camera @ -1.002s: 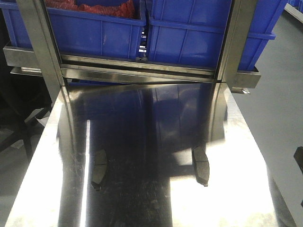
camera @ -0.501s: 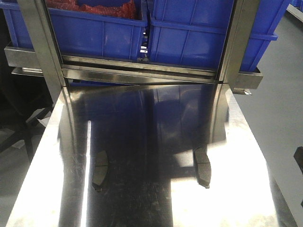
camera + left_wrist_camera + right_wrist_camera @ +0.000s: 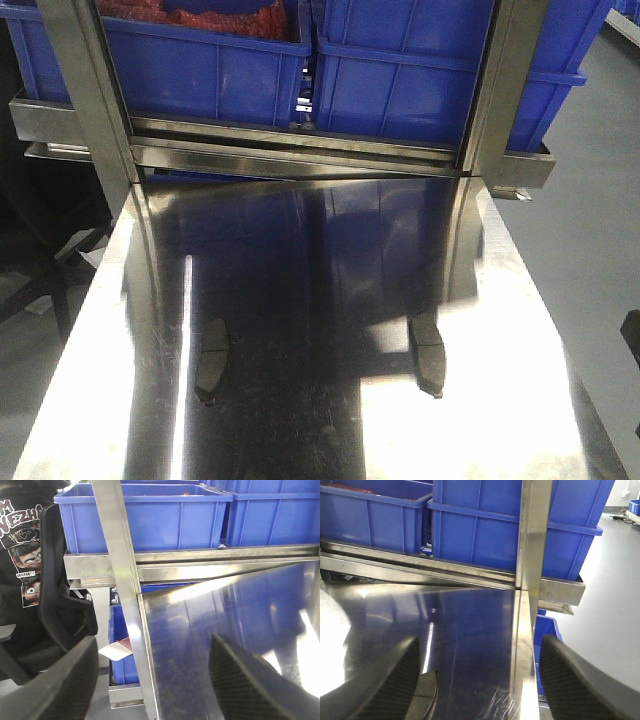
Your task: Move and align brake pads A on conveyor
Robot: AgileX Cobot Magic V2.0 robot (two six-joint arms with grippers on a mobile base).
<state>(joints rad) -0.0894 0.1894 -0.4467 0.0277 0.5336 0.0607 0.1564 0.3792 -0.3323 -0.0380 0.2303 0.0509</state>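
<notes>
- The steel tabletop (image 3: 300,250) fills my front view. The conveyor shows in none of my views, so I cannot say which way it lies.
- Blue bins (image 3: 400,70) sit on the rack beyond the table's far edge.
- My left gripper (image 3: 150,680) is spread wide with nothing between its fingers. It looks out over the table's left edge, and only a pad's edge shows in its view.
- My right gripper (image 3: 480,680) is just as wide and empty, over the table's right side.
- Of the brake pads A I see only two, flat on the steel and well apart: the left pad (image 3: 210,355) and the right pad (image 3: 427,353). Each has its long axis running away from me toward the bins.
- A pad's curved end peeks in at the bottom of my right wrist view, just beside one finger. I judge it to be the right pad, which puts my right arm nearer, and my fingers already stand across its short width.
</notes>
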